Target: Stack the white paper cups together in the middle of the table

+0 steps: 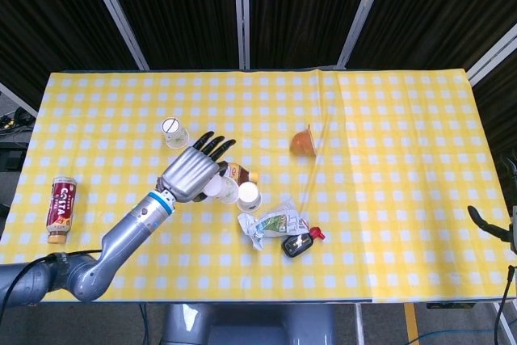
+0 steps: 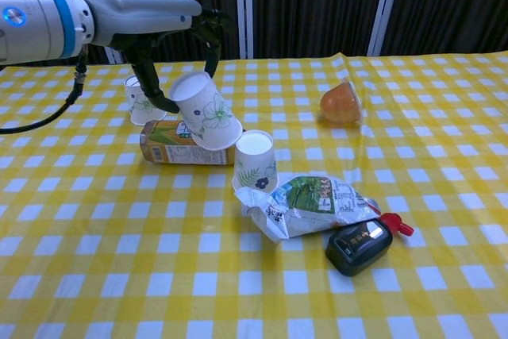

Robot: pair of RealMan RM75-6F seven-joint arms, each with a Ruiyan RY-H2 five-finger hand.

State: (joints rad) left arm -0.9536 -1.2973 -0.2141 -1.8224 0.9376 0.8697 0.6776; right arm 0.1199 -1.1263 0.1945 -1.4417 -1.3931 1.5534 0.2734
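One paper cup (image 2: pixel 205 110) is held tilted in left hand (image 2: pixel 151 17) fingers (image 2: pixel 211 45) above & beside centre cup (image 2: pixel 254 161), prob. to nest it; right hand (image 1: pixel 505 228) fingers can't tell.

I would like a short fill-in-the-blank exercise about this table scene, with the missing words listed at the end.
1. The left hand holds a white paper ____ above the table.
2. The held cup hangs just above the lying tea ____.
3. Another cup stands upside down beside the crumpled snack ____.
4. The tablecloth is checked in white and ____.

Missing words: cup; bottle; bag; yellow
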